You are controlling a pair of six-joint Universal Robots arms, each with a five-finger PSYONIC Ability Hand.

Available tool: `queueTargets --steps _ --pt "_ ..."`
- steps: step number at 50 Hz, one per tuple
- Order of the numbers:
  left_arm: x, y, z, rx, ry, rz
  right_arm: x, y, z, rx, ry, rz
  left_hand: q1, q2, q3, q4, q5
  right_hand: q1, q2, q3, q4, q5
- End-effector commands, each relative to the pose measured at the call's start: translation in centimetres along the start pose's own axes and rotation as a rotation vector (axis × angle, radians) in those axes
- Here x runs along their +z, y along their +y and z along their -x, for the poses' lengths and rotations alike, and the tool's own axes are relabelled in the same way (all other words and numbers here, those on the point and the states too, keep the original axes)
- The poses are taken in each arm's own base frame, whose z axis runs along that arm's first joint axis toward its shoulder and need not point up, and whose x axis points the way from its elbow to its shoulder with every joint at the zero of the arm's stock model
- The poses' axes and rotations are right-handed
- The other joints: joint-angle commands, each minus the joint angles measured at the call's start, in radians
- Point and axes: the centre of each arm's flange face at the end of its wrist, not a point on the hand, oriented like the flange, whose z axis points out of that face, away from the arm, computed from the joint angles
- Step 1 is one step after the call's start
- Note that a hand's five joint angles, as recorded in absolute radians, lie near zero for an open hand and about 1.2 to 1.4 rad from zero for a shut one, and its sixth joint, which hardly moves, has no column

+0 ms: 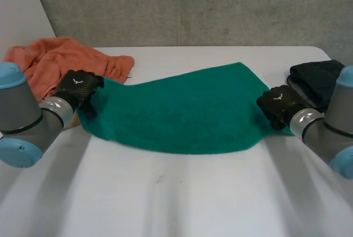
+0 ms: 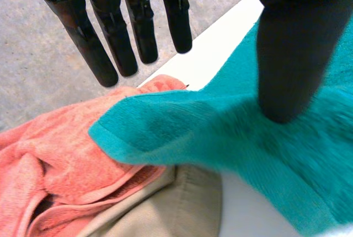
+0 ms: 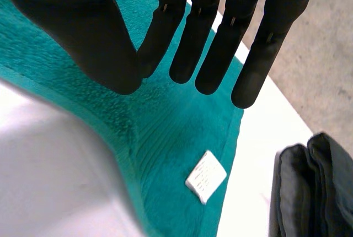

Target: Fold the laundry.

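Laundry on the white bench centres on a green towel, spread open and nearly flat across the middle, with a hand at each end.

At the towel's end on the robot's left, the left hand sits over the corner. In the left wrist view its fingers are straight and spread, clear above the towel, while the thumb's tip rests down on the cloth a little in from the hemmed corner. Nothing is gripped, and the hand is released.

At the towel's opposite end, the right hand lies over the edge near the corner. In the right wrist view its fingers are extended and the thumb meets the forefinger, with the towel beneath the palm and fingertips. This hand is gripping the towel. A small white label lies on the towel just beyond the fingertips, close to the corner.

Under and behind the towel's left corner is a crumpled orange towel, with a beige cloth beside it, partly under both. Just past the towel's right end, apart from it, sits a folded dark cloth. A grey concrete wall stands behind the bench.
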Motion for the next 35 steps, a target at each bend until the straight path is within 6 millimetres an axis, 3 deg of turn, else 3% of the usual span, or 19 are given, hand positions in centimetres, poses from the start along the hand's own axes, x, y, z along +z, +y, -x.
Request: queueTargets --steps 1,8,19,24,25,26,35 --pt "-1.2 -1.3 0.4 0.023 0.003 0.026 -2.1 -1.1 -1.5 0.094 -0.017 0.110 0.002 -0.033 -0.038 -0.025 -0.026 -0.123 -0.130 -0.126 -0.126 -0.122" --pt "-1.8 -1.4 0.8 0.026 -0.002 0.076 -2.2 -1.0 -1.8 0.120 -0.008 0.107 -0.048 -0.083 -0.088 -0.075 -0.075 -0.326 -0.333 -0.330 -0.329 -0.326" --pt "-1.5 0.3 -0.1 0.105 0.044 0.140 0.7 1.6 0.0 0.129 -0.012 0.077 -0.060 -0.095 -0.099 -0.087 -0.087 -0.350 -0.357 -0.354 -0.353 -0.349" --pt "-1.9 0.2 -0.6 0.114 0.072 0.154 1.7 2.3 0.5 0.122 -0.006 0.057 -0.062 -0.098 -0.102 -0.090 -0.090 -0.089 -0.096 -0.093 -0.092 -0.089" --pt "-1.9 0.2 -0.7 0.113 0.077 0.158 1.8 2.3 0.4 0.119 -0.001 0.050 -0.062 -0.098 -0.102 -0.090 -0.090 0.033 0.027 0.030 0.030 0.034" --pt "-2.1 0.2 -1.0 0.116 0.086 0.165 2.0 2.2 0.4 0.115 0.010 0.030 -0.062 -0.098 -0.102 -0.090 -0.090 0.326 0.319 0.322 0.323 0.326" --pt "-2.1 1.2 -1.6 0.177 0.104 0.213 1.3 1.6 0.3 0.111 0.000 -0.006 -0.039 -0.074 -0.079 -0.066 -0.067 0.329 0.322 0.325 0.326 0.329"
